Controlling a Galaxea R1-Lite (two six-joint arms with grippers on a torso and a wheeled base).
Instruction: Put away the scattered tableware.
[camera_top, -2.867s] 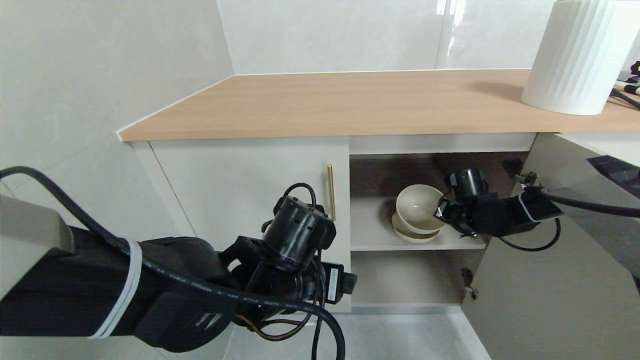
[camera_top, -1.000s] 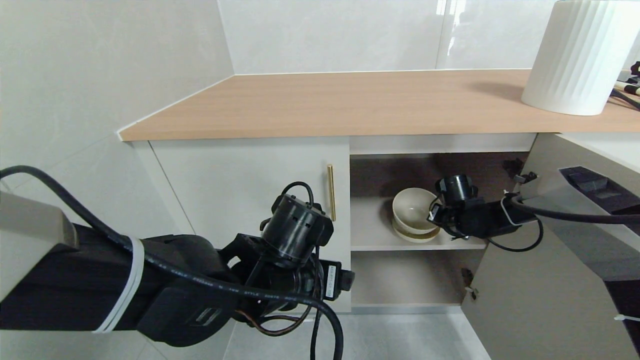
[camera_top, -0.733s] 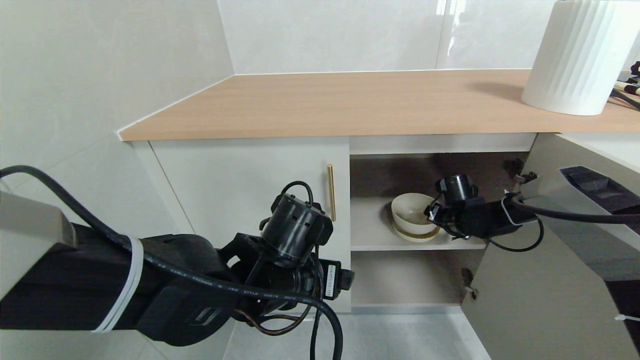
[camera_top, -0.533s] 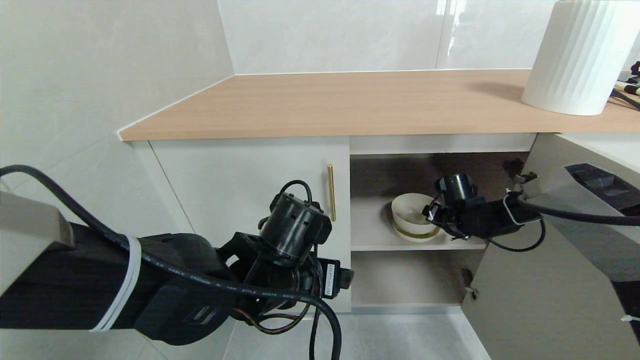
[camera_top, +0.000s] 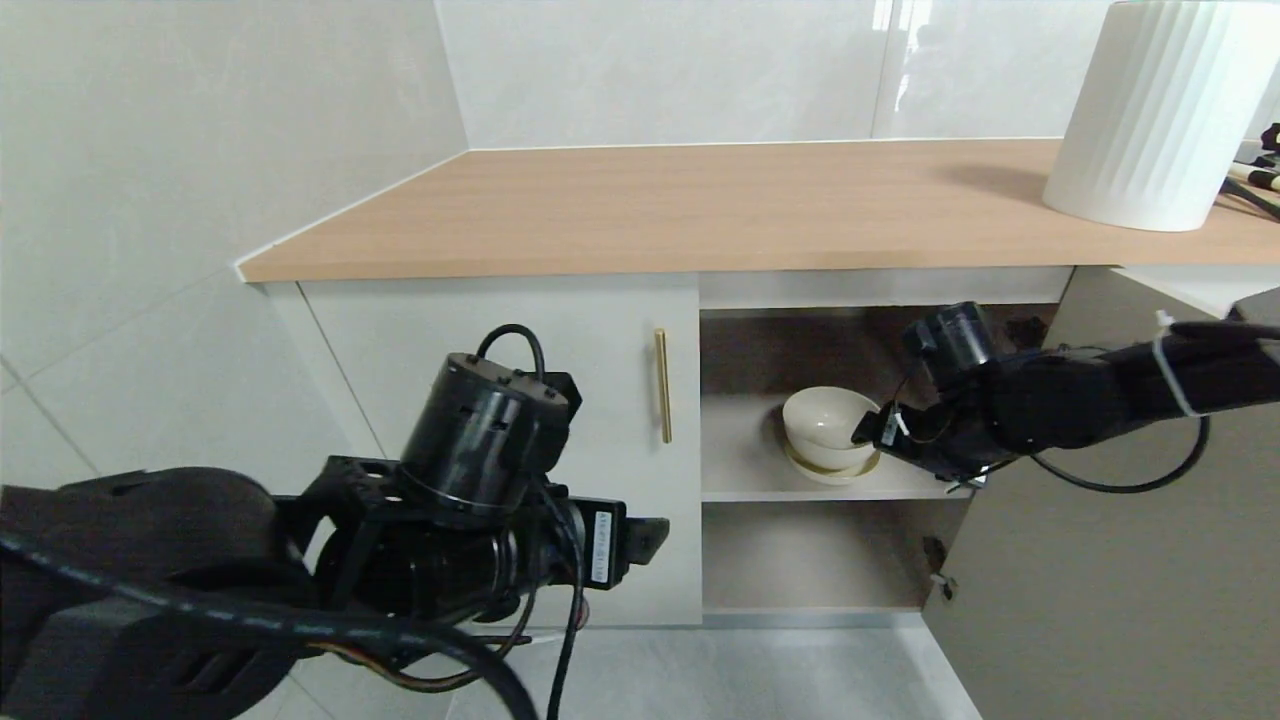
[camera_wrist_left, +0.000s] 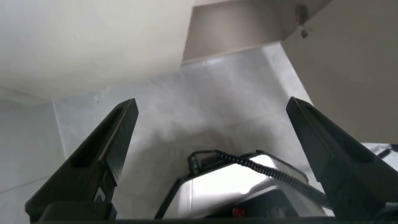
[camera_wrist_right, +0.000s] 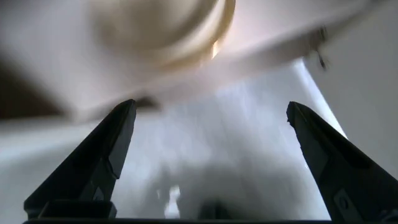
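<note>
A cream bowl (camera_top: 828, 415) sits upright, nested on a lower dish with a golden rim (camera_top: 830, 470), on the upper shelf (camera_top: 740, 460) of the open cabinet. My right gripper (camera_top: 868, 432) hovers just to the right of the stack, at the shelf's front, apart from the bowl. Its wrist view shows it open (camera_wrist_right: 210, 109) with nothing between the fingers and the stacked bowls (camera_wrist_right: 161, 31) beyond them. My left gripper (camera_top: 648, 535) hangs low in front of the closed left door, open (camera_wrist_left: 211, 106) over the grey floor (camera_wrist_left: 205, 93).
The cabinet's right door (camera_top: 1100, 560) stands swung open. The left door is shut, with a gold handle (camera_top: 661, 385). A bare lower shelf (camera_top: 810, 570) lies beneath the bowls. A white ribbed vase (camera_top: 1150, 110) stands on the wooden counter (camera_top: 700, 210) at the right.
The right gripper lowered the tilted bowl onto the stack, let go, and drew back to the right with the arm lifted. The left arm shifted left and higher.
</note>
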